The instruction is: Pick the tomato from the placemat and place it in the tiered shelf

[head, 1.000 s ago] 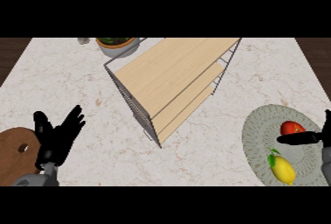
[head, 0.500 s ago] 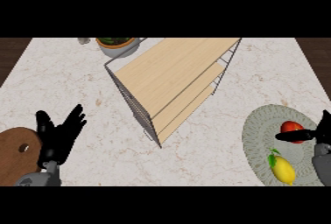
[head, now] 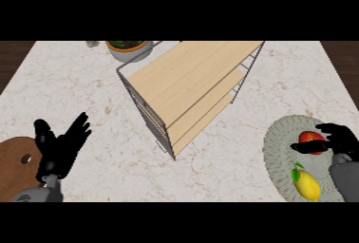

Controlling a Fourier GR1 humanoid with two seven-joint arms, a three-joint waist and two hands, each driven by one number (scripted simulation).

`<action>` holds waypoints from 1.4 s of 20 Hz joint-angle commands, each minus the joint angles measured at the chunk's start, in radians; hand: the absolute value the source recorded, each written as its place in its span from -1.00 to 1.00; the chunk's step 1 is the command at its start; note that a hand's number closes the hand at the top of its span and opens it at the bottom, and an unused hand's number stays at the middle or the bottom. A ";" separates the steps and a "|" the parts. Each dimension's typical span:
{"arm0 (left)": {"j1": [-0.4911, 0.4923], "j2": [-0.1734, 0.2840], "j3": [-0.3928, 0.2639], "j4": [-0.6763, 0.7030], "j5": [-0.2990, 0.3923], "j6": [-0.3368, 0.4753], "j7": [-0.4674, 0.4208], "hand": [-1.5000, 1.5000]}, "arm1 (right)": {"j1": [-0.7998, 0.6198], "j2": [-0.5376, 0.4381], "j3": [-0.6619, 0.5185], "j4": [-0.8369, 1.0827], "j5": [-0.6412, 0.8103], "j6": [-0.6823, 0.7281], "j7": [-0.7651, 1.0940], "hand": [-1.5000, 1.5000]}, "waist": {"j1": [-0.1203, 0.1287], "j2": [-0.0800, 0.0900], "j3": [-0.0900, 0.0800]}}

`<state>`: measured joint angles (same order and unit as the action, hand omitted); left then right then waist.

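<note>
1. Tomato (head: 310, 137), lower right of frame, lies on the round grey placemat (head: 280, 147), a lemon (head: 306, 185) below it.
2. Right hand (head: 335, 141) curls round the tomato, thumb across its front, apparently to lift it.
3. Tiered shelf (head: 193, 90), centre, stands well apart as destination.
4. Left hand (head: 61, 144), lower left, rests with fingers spread beside a wooden board (head: 15, 159).

Red tomato (head: 309, 137), yellow lemon (head: 306, 185), grey-green placemat (head: 280, 156), pale wood shelf (head: 189, 85).
</note>
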<state>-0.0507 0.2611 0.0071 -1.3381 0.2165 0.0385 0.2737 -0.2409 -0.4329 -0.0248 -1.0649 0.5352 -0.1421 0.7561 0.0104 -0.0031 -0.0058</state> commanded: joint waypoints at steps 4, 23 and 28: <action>0.020 -0.023 0.009 0.011 -0.020 -0.009 -0.032 0.00 | -0.031 0.078 0.000 0.063 0.002 -0.028 -0.123 1.00 | -0.005 0.003 0.006; 0.012 -0.028 0.021 0.014 -0.029 0.025 -0.009 0.00 | 0.059 0.167 0.747 -0.825 0.043 0.445 -0.706 1.00 | -0.048 -0.017 0.005; 0.019 -0.026 0.028 -0.018 -0.022 0.035 0.019 0.00 | 0.100 0.079 0.582 -1.220 -0.065 0.541 -0.528 1.00 | -0.055 -0.013 0.005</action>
<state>-0.0277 0.2338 0.0237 -1.3344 0.1894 0.0569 0.2689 -0.1871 -0.2928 0.6341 -2.0152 0.5395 0.3366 0.1432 -0.0301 -0.0184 -0.0008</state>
